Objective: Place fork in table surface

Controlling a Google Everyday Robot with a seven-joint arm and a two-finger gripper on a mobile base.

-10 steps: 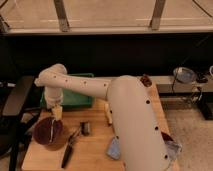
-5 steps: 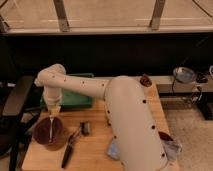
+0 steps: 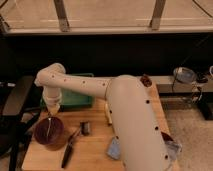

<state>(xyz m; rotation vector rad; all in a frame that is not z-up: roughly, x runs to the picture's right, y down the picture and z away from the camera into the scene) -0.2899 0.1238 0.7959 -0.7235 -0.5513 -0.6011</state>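
- Silvery fork [image 3: 49,126] hangs near-upright from my gripper [image 3: 52,110], which looks clamped on it, above the dark red bowl [image 3: 38,136].
- Bare table surface [image 3: 94,152] lies right of the bowl.

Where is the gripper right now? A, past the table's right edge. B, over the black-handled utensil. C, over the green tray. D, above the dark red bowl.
D: the gripper hangs at the bowl's upper rim, the fork shows as a thin line below it inside the bowl, and the tray lies behind.
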